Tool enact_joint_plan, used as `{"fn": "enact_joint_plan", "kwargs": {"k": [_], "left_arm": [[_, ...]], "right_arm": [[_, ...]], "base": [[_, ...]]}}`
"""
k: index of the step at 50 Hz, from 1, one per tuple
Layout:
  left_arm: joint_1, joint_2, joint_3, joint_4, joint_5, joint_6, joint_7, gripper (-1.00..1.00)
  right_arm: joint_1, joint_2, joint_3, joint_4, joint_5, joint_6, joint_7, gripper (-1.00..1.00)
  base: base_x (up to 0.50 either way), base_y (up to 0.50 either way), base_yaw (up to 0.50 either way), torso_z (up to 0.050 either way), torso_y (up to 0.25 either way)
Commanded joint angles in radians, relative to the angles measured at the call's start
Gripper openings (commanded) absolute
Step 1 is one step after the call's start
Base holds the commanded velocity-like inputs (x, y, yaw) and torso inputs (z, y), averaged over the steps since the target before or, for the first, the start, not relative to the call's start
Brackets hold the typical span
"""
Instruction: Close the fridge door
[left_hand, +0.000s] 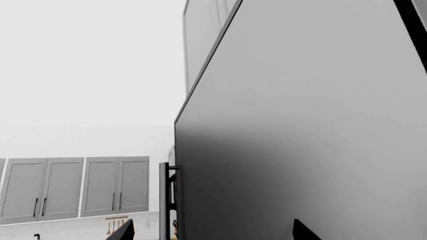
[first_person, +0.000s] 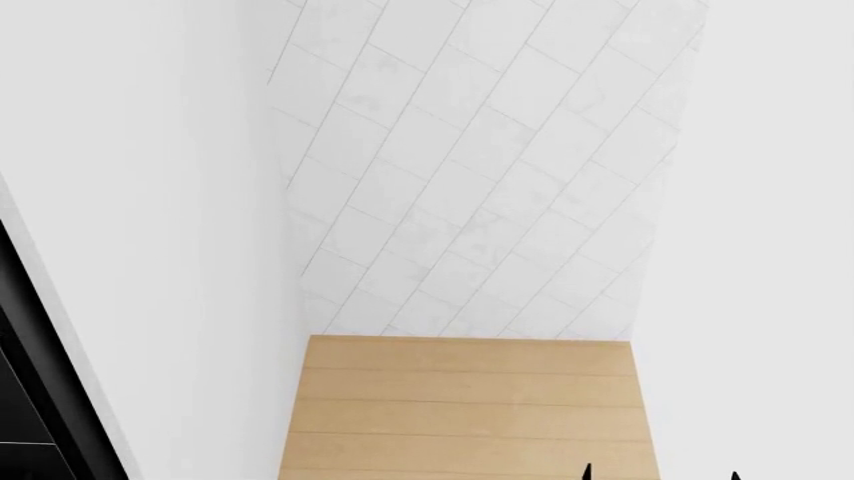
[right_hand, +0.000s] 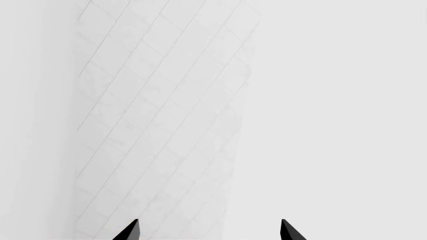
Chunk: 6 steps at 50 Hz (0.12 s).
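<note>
Both grippers stand with jaws apart, empty: the left gripper (left_hand: 212, 231) faces the fridge door (left_hand: 300, 150) close up, the right gripper (right_hand: 208, 231) a tiled wall (right_hand: 160, 110).

Pretty sure I'm in a home kitchen: grey cabinet doors (left_hand: 73, 189) with black pulls, wooden utensils (left_hand: 114, 225) hanging underneath, white tiled wall (first_person: 467, 170), and a big fridge door (left_hand: 307, 140) beside me.

Surface finishes as observed

The fridge door (left_hand: 300, 140) presented a smooth, glossy grey-to-black skin. The wall tiles (first_person: 467, 170) appeared white, smooth and faintly mottled. The floor (first_person: 467, 410) showed matt, light wood planking. The cabinet doors (left_hand: 73, 187) were matt grey.
</note>
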Motion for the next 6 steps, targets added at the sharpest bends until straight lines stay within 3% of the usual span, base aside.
{"fn": "enact_joint_plan", "kwargs": {"k": [1,6], "left_arm": [[-0.092,0.074,0.039,-0.140,0.020,0.056,0.010,1.00],[-0.122,0.102,0.046,-0.209,0.022,0.101,0.002,1.00]], "right_arm": [[-0.005,0.002,-0.007,-0.011,-0.008,0.002,0.008,1.00],[-0.009,0.003,-0.006,-0.010,-0.007,0.000,0.010,1.00]], "base": [[0.00,0.00,0.00,0.000,0.000],[0.00,0.00,0.00,0.000,0.000]]}}
